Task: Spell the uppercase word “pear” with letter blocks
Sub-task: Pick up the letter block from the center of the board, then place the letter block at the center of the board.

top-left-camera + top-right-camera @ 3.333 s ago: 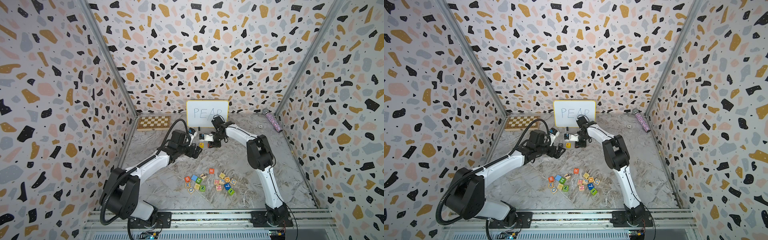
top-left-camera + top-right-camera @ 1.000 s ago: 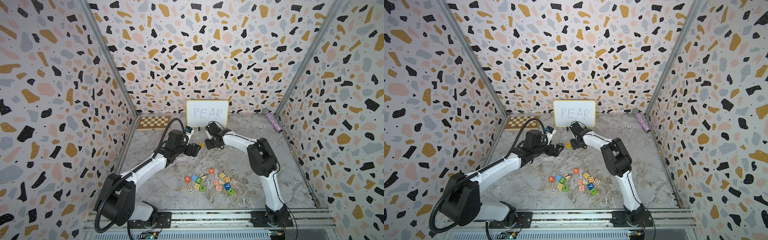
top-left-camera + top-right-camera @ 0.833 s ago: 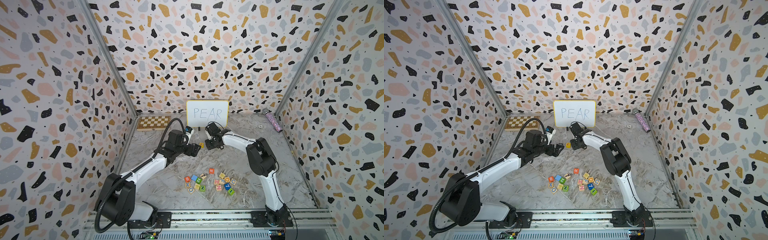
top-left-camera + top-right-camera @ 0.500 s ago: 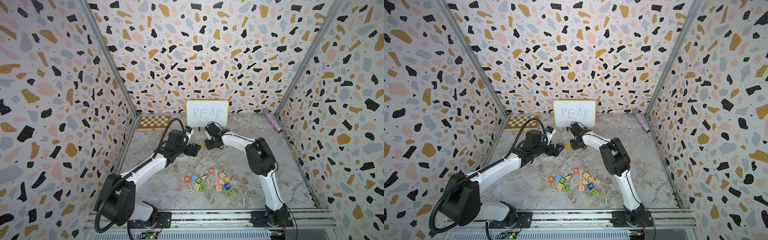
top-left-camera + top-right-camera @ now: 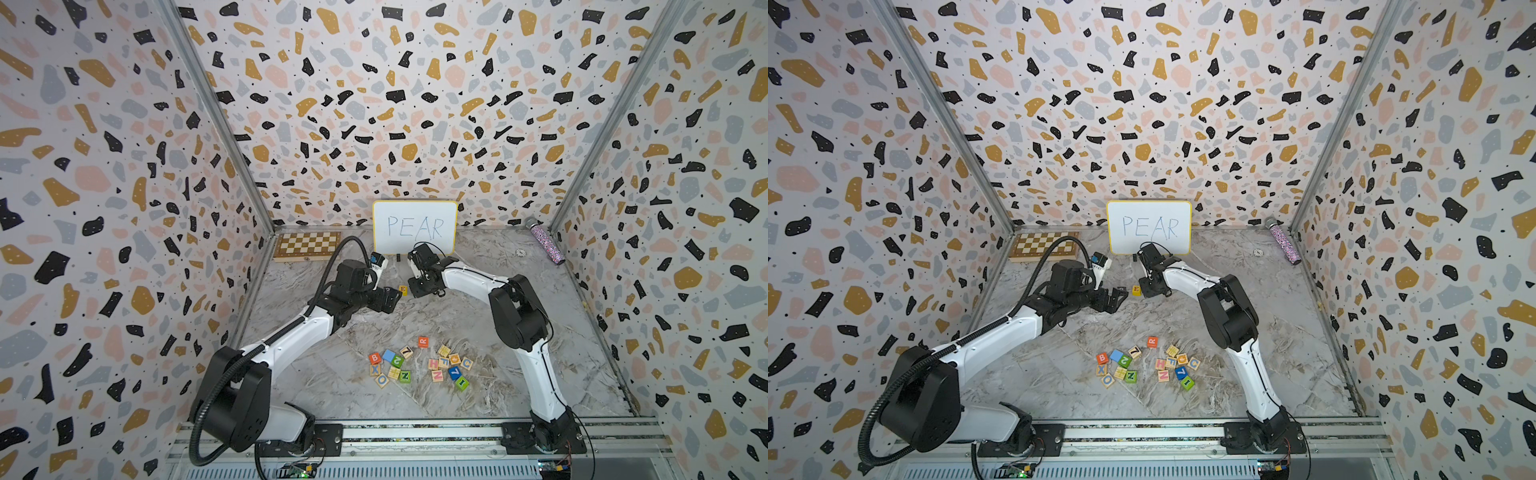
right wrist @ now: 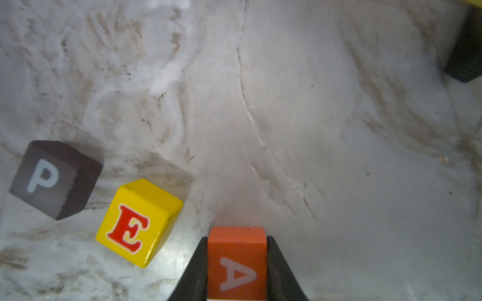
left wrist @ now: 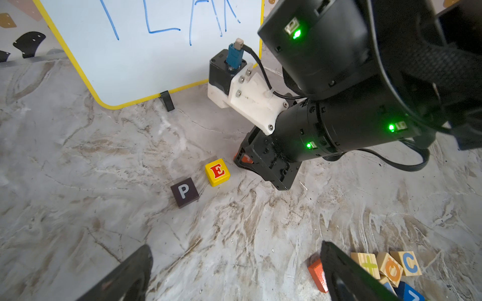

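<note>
Yellow is seen in both top views: the E block [image 5: 402,289] is set on the table [image 5: 478,324] in front of the whiteboard [image 5: 414,226]. The right gripper [image 5: 424,286] is held low just to its right, and the left gripper [image 5: 384,299] just to its left. The R block [image 5: 423,342] is left nearer, at the far edge of the pile of other blocks [image 5: 395,360], well apart from the row.

From the left wrist, the P block [image 7: 184,192] is seen just left of the E block, not touching it. The left gripper's fingers are spread wide and nothing is held. A bit of orange-red is seen under the right gripper.

From the right wrist, the A block [image 6: 236,263] is seen squeezed between the two fingers [image 6: 194,273], just right of the E block. A second ago these fingers were held wider; now they are shut tight on the A block. So the third letter is judged to be in hand, ready to be slid or lifted into line beside the E. After that, only the R block is left to be brought.
</note>
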